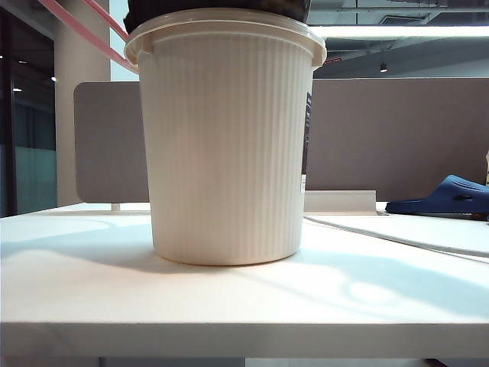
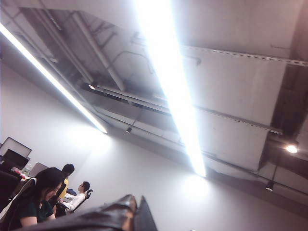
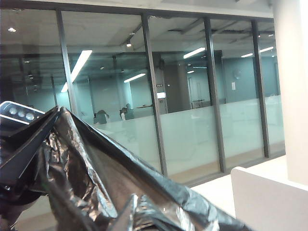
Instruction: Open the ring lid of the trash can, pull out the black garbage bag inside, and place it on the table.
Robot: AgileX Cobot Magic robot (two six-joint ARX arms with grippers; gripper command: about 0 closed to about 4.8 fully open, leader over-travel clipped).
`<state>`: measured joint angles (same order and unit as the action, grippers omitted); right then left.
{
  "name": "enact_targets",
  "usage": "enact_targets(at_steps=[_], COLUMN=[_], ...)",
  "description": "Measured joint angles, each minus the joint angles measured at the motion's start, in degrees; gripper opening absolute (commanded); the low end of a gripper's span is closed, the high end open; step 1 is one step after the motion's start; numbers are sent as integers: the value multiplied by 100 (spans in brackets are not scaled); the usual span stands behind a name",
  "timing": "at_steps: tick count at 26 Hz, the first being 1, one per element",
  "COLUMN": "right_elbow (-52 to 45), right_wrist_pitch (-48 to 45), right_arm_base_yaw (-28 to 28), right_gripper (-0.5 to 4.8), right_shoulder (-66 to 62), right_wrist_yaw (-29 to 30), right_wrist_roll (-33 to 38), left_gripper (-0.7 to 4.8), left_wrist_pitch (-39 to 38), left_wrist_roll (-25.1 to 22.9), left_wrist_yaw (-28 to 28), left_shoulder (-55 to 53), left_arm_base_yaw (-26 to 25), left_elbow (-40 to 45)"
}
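Exterior view: glossy black garbage bag barely clears the ribbed cream trash can mid-table — both grippers, left and right, clench it; snagging might tip the can.

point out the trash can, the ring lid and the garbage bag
trash can (image 1: 229,153), exterior view, ribbed front wall
ring lid (image 1: 84,30), exterior view, pink hoop raised left of the rim
garbage bag (image 3: 96,178), right wrist view, crinkled black plastic
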<state>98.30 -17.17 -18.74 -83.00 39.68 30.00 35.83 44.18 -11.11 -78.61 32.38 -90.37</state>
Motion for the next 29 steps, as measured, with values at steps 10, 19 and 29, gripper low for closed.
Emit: enact_targets(at_steps=[10, 19, 29], right_elbow=[170, 595, 654], right_wrist_pitch=[-9, 83, 168], right_arm_base_yaw=[2, 2, 2], right_gripper=[-5, -5, -5], right_shoulder=[-26, -24, -24], right_wrist_yaw=[-9, -46, 7], right_wrist_roll=[13, 20, 17], left_gripper=[-6, -6, -6], left_wrist_pitch=[-151, -245, -105], left_wrist_roll=[-2, 55, 323], left_wrist_yaw=[-70, -223, -264], left_shoulder=[-203, -317, -317], left_arm_base_yaw=[-2, 0, 151], left_elbow=[-494, -763, -776])
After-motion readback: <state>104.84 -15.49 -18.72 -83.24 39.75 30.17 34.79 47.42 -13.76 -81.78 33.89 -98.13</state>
